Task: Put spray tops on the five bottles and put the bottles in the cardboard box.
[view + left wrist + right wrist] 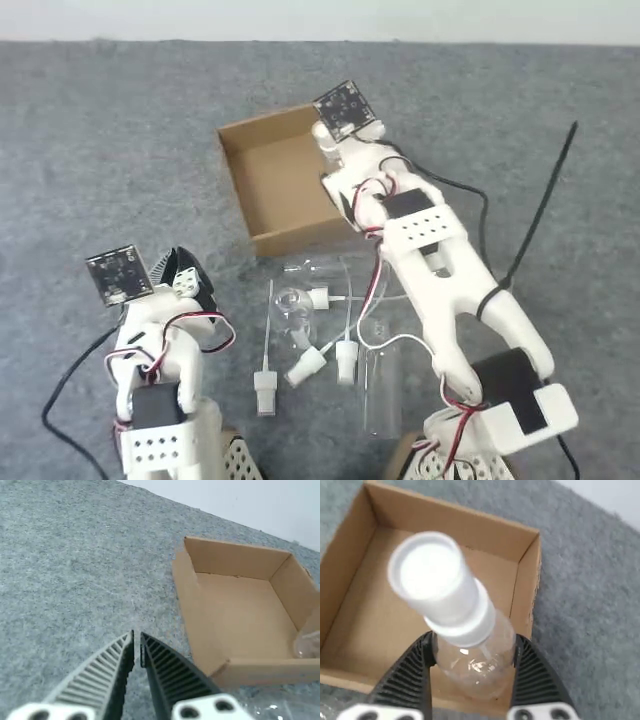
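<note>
Bottles of clear plastic [380,395] lie on their sides on the grey felt worktop [100,150], nearest of all, between the two arm bases. Loose white spray tops with long thin tubes [265,385] are scattered among them. None of these bottles is capped yet, as far as I can tell.

To the near left, the left claw [137,637] hangs over bare felt. Its ribbed fingers are clenched together with nothing between them, and it points toward the box.

Farther off, at the middle of the scene, stands the open, shallow brown cardboard box [235,160], with nothing lying on its floor. The right arm stretches out to its right side. The right claw [474,642] is clamped around the body of one clear bottle fitted with a white spray top [435,585]. That bottle hangs over the box edge on the claw's side, with its top aimed in over the box floor.

The step in hand looks like dropping off this first bottle. To do it well, I would carry the bottle farther in until its base clears the wall. I would then lower it close to the floor before letting go, so it neither bounces nor rolls. Setting it against a far wall or corner would leave room for the four bottles yet to come.
</note>
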{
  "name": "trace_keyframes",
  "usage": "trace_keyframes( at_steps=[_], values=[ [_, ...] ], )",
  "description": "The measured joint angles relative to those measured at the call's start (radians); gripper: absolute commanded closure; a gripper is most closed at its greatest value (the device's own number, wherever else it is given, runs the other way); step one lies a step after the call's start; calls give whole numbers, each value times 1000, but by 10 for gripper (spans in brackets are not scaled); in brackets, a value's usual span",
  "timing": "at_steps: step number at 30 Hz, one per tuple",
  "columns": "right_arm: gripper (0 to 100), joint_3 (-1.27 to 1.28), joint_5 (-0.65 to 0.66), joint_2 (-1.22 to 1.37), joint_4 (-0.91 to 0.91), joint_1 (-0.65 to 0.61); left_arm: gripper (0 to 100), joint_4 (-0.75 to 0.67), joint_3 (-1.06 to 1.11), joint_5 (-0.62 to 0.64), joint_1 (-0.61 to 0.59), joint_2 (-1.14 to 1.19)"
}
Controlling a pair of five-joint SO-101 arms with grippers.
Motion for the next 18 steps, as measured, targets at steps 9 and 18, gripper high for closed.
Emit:
trace_keyframes(
  at_steps=[9, 18],
  values=[
    [993, -11, -2, -6, 140, 54, 988, 0, 0, 0, 0, 0],
    [993, -11, -2, -121, 275, 55, 988, 0, 0, 0, 0, 0]
  ],
)
